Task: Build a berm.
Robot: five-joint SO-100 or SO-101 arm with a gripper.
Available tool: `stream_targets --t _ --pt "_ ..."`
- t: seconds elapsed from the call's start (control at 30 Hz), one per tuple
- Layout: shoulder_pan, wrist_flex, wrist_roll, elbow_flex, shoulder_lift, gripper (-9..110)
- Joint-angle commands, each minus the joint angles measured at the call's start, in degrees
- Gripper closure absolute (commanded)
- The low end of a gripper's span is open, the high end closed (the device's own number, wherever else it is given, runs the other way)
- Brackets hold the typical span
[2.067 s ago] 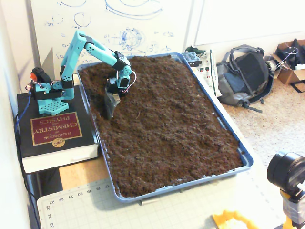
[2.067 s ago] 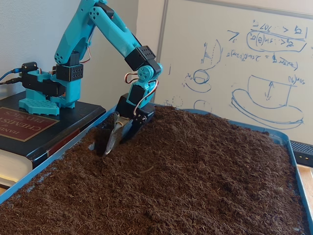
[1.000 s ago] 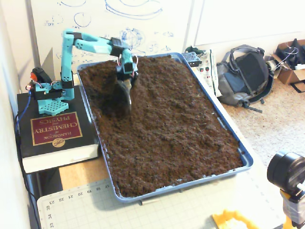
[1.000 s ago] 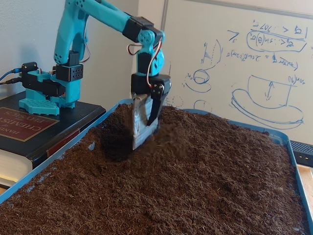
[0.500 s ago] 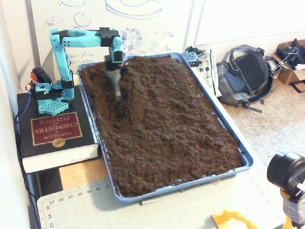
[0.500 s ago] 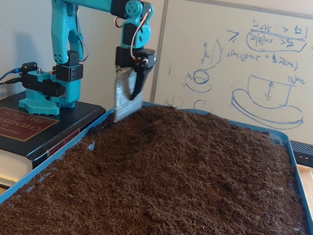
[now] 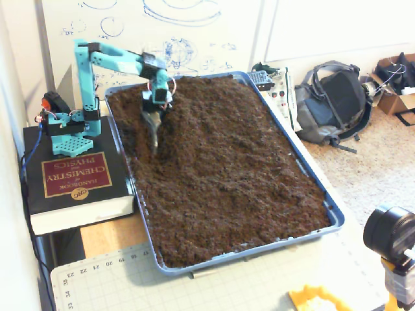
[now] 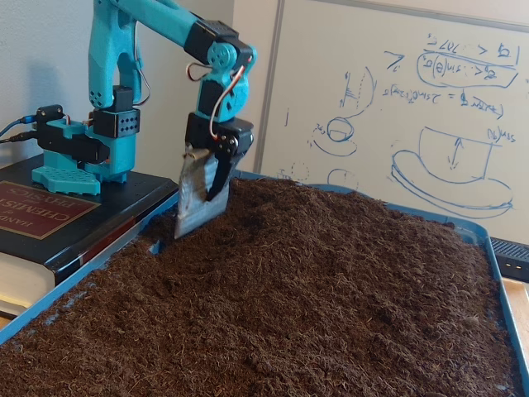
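My teal arm reaches from its base (image 7: 65,129) over the back left of the blue tray (image 7: 311,175). The gripper (image 7: 154,137) (image 8: 202,211) carries a flat grey metal blade (image 8: 194,203) that points down, its tip at the soil surface near the tray's left wall. The dark jaw lies close against the back of the blade, and I see nothing else between them. Just right of the blade, the loose dark brown soil rises in a rounded hump, the berm (image 7: 185,123) (image 8: 289,223). A shallow dark trough (image 7: 133,126) lies between it and the wall.
The arm's base stands on a thick black book (image 7: 71,178) left of the tray. A whiteboard (image 8: 413,107) is behind. A backpack (image 7: 334,103) and boxes lie on the floor at the right, and a camera (image 7: 389,240) stands at the near right corner.
The blade came out of the soil by the left wall, swept right, rose toward the tray's back edge, and has now dropped to the soil near the left wall. The soil beside it is heaped higher.
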State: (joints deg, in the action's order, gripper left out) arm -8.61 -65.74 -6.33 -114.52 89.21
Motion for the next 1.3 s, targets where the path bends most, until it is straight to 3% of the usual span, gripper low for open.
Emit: stream_targets --t 0.0,0.67,1.03,1.27 --pt "-0.7 2.11 0.09 0.7 -0.62 101" --pt "-0.7 3.16 0.09 1.14 -15.73 101" --pt "-0.62 17.4 0.09 8.09 -21.01 101" --pt "-0.62 18.54 0.09 11.87 -20.13 101"
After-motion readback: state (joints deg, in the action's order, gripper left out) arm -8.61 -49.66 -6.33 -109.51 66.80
